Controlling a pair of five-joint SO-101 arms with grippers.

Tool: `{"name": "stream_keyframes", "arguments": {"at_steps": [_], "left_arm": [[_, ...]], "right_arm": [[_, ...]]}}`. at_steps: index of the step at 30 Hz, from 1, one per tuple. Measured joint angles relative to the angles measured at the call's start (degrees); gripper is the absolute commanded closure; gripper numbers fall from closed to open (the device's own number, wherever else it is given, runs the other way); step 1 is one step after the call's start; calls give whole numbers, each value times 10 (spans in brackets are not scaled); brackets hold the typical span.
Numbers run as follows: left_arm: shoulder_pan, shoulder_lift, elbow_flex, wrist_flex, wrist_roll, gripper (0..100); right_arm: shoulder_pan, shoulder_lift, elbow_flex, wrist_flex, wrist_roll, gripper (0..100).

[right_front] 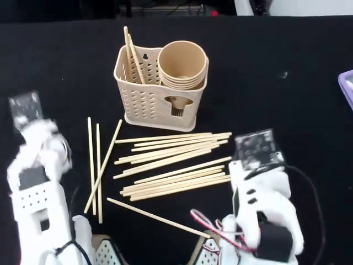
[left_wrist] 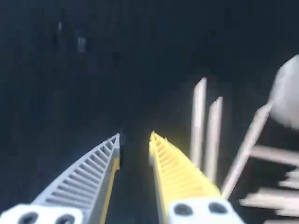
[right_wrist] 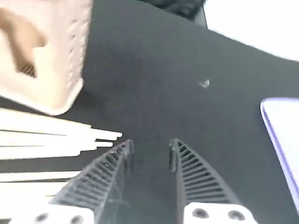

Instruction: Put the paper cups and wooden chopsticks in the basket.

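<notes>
On the far middle of the black table (right_front: pixel 298 110), the basket (right_front: pixel 144 102) holds stacked paper cups (right_front: pixel 182 61) and two chopsticks (right_front: pixel 135 55); loose chopsticks (right_front: pixel 171 148) lie nearer; the left gripper (left_wrist: pixel 134 140) and the right gripper (right_wrist: pixel 150 149) are parted, holding nothing.

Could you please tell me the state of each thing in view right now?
basket: upright, partly filled
paper cups: stacked, in the basket
two chopsticks: standing in the basket
loose chopsticks: lying flat outside the basket
left gripper: open, empty
right gripper: open, empty
</notes>
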Motion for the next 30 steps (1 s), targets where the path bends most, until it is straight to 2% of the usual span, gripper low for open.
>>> {"name": "stream_keyframes", "arguments": {"at_steps": [3,7,13,16,22,30], "left_arm": [[-2,0,62,-9,-11,875],[18,-4,59,16,-10,774],[72,-4,46,43,25,784],[97,-3,46,51,29,783],[116,76,28,37,29,783],[116,274,-99,20,33,787]], "right_arm": [[-34,21,-37,39,36,879],[-69,124,-79,73,54,880],[-168,298,-100,110,76,881],[-215,309,-102,128,86,881],[-230,317,-101,137,87,881],[-232,317,-54,106,87,881]]}}
